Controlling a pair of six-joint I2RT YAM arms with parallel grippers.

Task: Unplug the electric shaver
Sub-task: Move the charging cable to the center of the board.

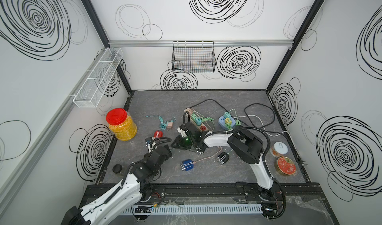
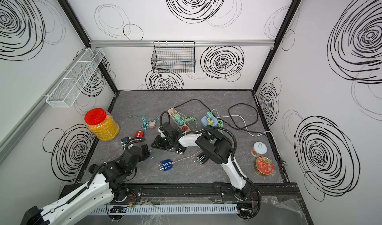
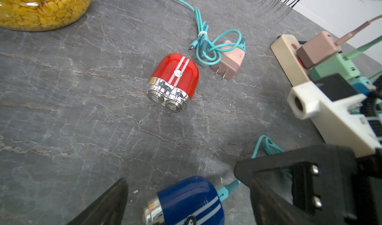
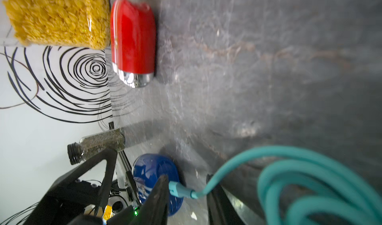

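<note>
Robot lab cell, swirl-patterned walls (image 1: pixel 206 17), aluminium frame (image 1: pixel 198 43)

Looks across a grey worktop (image 3: pixel 62 131). Shows a red shaver (image 3: pixel 173 79) lying near a pink charger (image 3: pixel 229 62) with teal cable (image 3: pixel 206 46) looped over it. Shows a blue shaver (image 3: pixel 190 201) nearest the lens, a teal plug (image 3: pixel 226 189) seated in it, a black end effector finger (image 3: pixel 289 182) tipped close to that plug. Catches a jar of yellow flakes (image 3: pixel 41 5) and a power strip (image 3: pixel 287 54).

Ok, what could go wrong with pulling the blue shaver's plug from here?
The left gripper stands open around the blue shaver, not clamping it; pulling the teal plug would likely drag the shaver along. The right gripper straddles the plug right beside the cable, so it may pinch cable and strain it.
</note>
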